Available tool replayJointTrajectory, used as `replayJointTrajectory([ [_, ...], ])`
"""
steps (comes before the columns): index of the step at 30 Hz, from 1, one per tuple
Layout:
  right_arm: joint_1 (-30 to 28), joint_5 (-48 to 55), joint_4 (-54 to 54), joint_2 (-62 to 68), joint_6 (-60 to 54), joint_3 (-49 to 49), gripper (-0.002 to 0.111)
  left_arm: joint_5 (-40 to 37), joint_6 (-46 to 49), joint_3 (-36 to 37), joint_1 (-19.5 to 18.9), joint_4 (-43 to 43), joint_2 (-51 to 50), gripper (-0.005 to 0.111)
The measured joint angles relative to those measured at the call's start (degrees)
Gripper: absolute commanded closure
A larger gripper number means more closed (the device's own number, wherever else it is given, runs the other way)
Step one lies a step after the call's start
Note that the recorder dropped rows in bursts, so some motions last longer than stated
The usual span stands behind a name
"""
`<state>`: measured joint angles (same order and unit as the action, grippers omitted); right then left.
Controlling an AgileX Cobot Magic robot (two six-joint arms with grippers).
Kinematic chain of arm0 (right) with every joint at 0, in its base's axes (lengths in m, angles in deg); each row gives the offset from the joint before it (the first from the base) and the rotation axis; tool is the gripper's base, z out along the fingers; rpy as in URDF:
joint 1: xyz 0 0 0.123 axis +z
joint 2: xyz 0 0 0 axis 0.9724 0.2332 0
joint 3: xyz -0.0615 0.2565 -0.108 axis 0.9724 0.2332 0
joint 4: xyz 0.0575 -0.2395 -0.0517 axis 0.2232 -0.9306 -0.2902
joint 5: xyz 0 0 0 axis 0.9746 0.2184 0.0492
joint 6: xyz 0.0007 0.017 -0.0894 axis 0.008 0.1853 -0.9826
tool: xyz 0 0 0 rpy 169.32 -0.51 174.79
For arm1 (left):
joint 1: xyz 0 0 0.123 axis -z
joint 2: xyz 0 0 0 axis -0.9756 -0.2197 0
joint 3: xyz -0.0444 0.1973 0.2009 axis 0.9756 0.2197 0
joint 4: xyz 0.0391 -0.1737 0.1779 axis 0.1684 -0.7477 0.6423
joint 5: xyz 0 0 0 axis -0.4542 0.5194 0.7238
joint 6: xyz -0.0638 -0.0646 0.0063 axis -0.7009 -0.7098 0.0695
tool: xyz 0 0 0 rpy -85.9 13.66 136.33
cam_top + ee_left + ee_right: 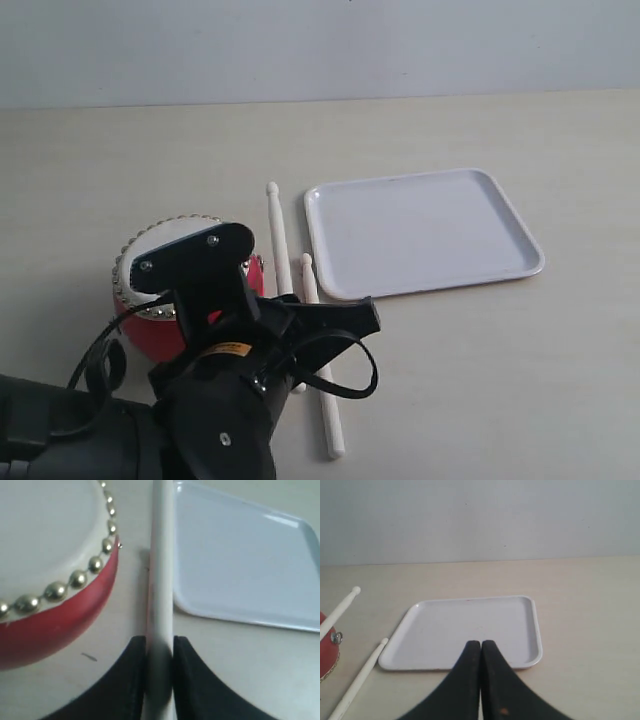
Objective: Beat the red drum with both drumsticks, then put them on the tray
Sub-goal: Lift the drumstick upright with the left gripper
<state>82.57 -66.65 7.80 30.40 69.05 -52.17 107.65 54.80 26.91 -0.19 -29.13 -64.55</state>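
While left claw [160, 645] clamps a drumstick [162, 555], drum [50, 625] and tray [240, 555] flank it.

Pale beige wood-grain tabletop [520, 380], plain light grey wall [320, 45] behind it, soft even light, faint shadows

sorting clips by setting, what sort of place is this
Probably a robot lab or test bench: a pale beige tabletop, a plain grey wall, and a black robot arm among a few props, a small glossy red drum and a flat white plastic tray.

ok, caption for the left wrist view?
Left claw gripping a drumstick between the red drum and the white tray.
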Motion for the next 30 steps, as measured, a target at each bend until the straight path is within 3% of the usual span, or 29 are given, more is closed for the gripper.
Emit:
replayJointTrajectory([
  [13,0.0,0.0,0.0,0.0,0.0,0.0,0.108,10.2,3.7,-1.8,1.4,-0.1,1.9,0.107],
  [24,0.0,0.0,0.0,0.0,0.0,0.0,0.108,22.4,10.4,-1.8,3.7,-0.1,11.6,0.107],
  [30,0.0,0.0,0.0,0.0,0.0,0.0,0.108,24.3,13.1,-2.0,5.8,-0.2,17.1,0.107],
])
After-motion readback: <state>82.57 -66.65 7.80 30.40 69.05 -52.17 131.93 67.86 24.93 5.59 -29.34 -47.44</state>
